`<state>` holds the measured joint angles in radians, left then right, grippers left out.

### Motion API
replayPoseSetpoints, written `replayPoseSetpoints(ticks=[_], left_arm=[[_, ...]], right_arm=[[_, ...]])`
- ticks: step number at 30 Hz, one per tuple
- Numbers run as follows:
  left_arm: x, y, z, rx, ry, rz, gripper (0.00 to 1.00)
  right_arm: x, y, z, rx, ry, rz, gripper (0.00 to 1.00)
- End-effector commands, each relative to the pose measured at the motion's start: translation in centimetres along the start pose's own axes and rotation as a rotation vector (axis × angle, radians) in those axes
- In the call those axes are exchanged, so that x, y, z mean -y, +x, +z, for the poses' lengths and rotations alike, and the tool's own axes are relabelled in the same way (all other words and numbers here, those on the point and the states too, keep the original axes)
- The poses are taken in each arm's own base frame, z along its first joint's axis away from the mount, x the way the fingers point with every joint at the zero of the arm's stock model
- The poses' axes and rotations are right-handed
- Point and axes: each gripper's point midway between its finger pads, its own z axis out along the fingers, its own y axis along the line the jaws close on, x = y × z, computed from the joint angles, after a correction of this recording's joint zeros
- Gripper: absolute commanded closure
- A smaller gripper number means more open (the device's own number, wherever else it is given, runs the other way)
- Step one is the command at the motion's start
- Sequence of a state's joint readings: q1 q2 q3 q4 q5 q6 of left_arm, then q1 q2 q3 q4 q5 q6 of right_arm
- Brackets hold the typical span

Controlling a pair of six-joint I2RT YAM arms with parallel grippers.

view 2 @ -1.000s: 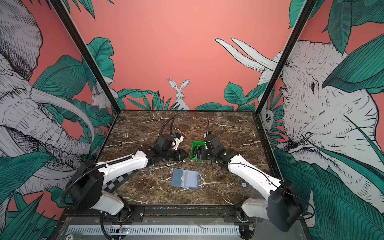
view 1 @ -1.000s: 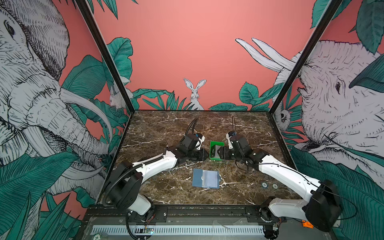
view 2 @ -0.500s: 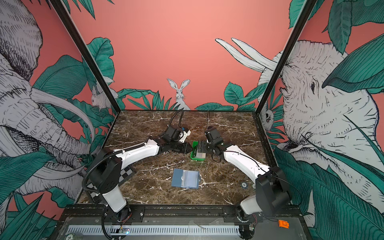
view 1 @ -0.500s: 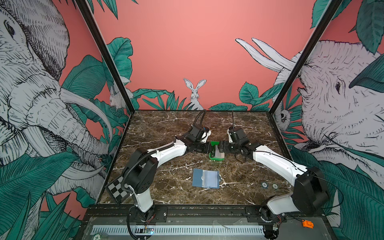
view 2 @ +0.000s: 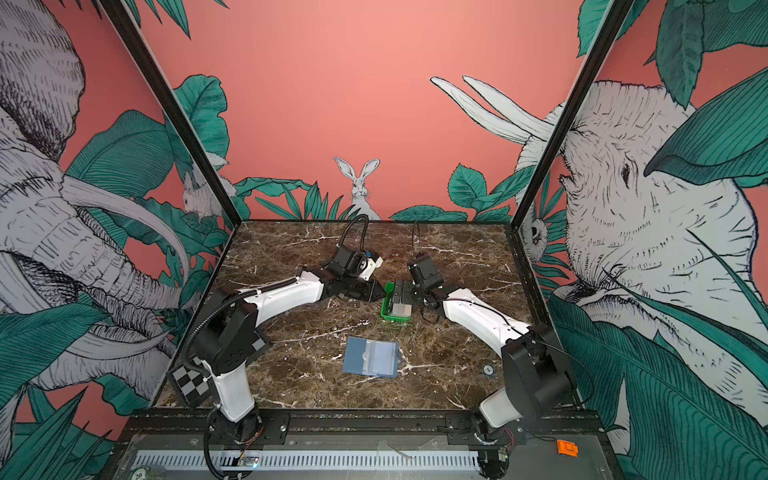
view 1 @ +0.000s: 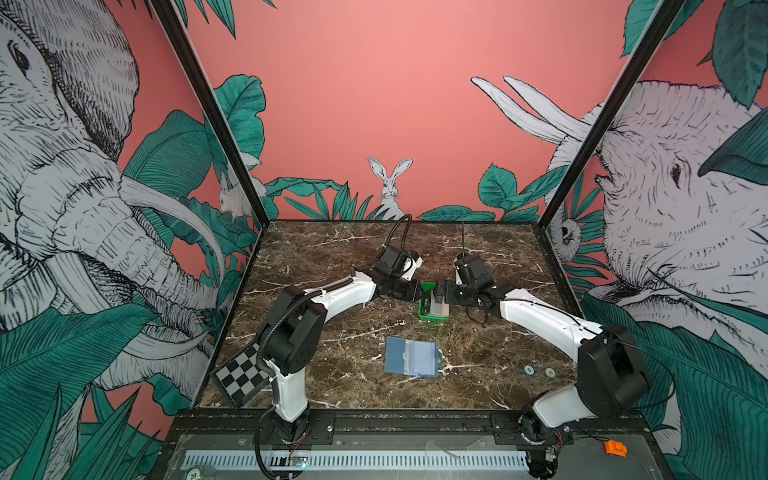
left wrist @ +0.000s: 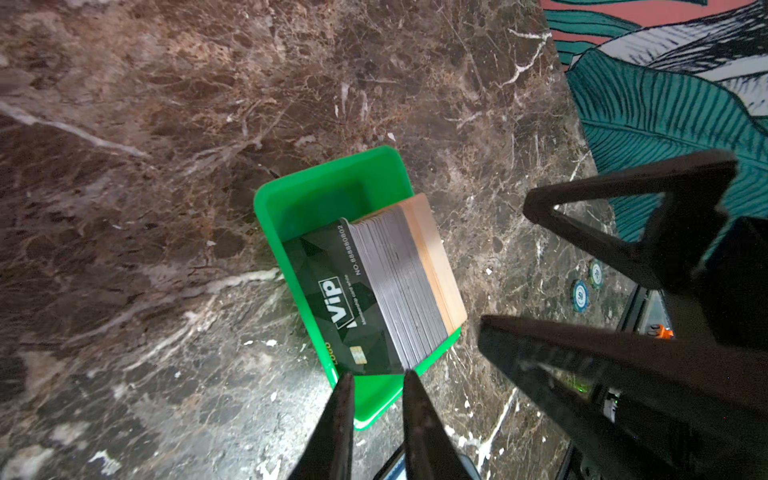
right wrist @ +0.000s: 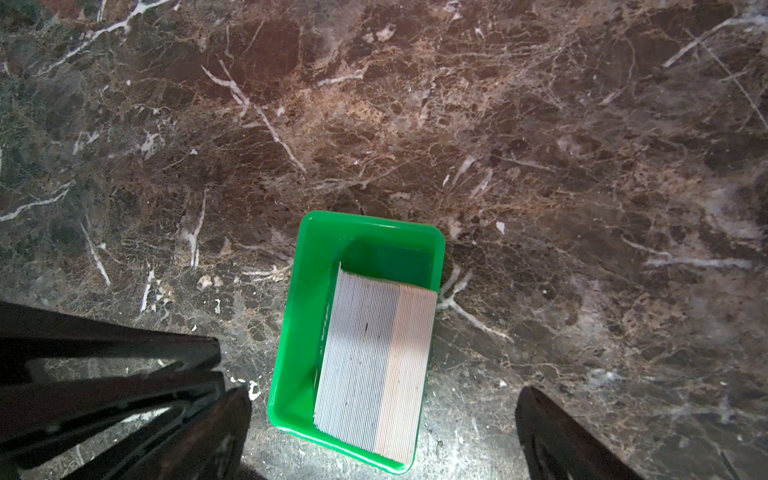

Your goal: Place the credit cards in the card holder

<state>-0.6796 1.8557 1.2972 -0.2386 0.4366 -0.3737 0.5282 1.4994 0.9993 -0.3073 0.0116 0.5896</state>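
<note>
The credit cards (left wrist: 399, 282) stand on edge as a thick stack in a small green tray (left wrist: 324, 183), a black "VIP" card at the front and beige ones at the back. In both top views the stack (view 1: 439, 309) sits mid-table with both grippers at it. My left gripper (left wrist: 378, 382) hovers at one end of the tray, its jaws a narrow gap apart and empty. My right gripper (right wrist: 382, 419) is wide open, one finger on each long side of the tray (right wrist: 307, 291). The slate-blue card holder (view 1: 411, 357) lies unfolded nearer the front, untouched.
Two small round chips (view 1: 539, 370) lie at the front right of the marble table. A checkerboard plate (view 1: 241, 376) leans at the front left corner. Walls close the table on three sides.
Both arms have stretched further out and now stand over the tray. The right jaws have spread wide. The left jaws kept the same narrow gap, and the tray and holder stayed put.
</note>
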Motion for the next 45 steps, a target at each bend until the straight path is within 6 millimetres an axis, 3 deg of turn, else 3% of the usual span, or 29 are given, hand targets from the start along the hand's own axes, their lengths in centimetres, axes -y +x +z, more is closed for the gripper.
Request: replayPoseSetpoints(ticks=[1,36,45], left_arm=[[0.2,-0.4,-0.1,-0.015,0.015,0.008,0.77],[-0.4,0.6,2.7,-0.074,0.068,-0.092,0.82],[-1.1,1.2,3.4,-0.107,0.047,-0.091,0.83]], right_arm=[[0.6,0.0,0.8,0.012,0.021,0.017,0.02],[0.1,2.5,5.7,-0.132,0.003,-0.01,0.02],[0.7,2.4,5.8,-0.126,0.043,-0.003,0.02]])
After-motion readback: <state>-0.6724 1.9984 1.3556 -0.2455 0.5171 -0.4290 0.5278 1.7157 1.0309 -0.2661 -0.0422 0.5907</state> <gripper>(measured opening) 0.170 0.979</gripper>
